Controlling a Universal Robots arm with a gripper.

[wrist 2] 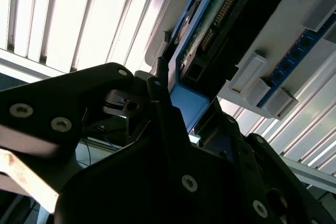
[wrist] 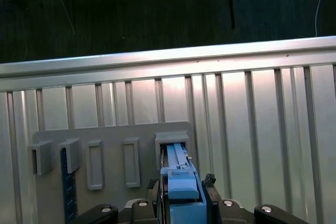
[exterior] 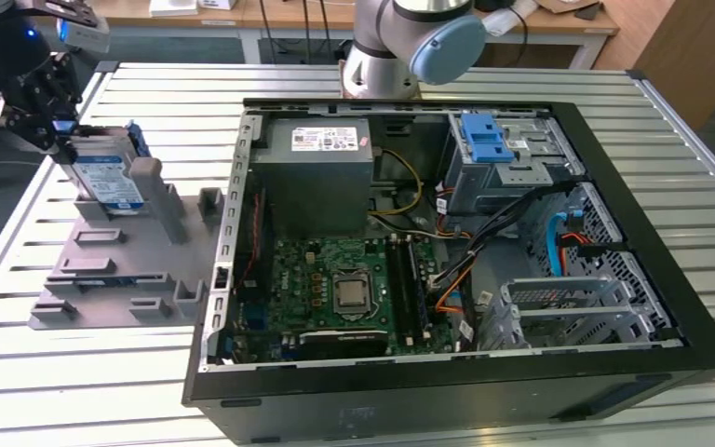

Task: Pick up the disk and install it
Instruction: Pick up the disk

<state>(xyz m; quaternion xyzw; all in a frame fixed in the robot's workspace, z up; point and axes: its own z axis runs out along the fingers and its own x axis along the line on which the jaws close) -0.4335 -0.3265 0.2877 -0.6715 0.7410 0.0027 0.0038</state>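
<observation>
While the disk [exterior: 107, 182] stands on edge in a slot of the grey rack [exterior: 85, 307], beside the open computer case [exterior: 457, 400], we see the claw [exterior: 67, 140] pinched narrow on its top edge, likely because upright storage leaves that edge free to grasp.

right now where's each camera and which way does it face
Exterior view: high off the arm, looking down on the computer case, arm behind it.
First wrist view: on the wrist, looking past the jaws at the disk in the grey holder.
Second wrist view: beside the gripper, close along the disk's circuit-board side.
Both share the clamped disk.
</observation>
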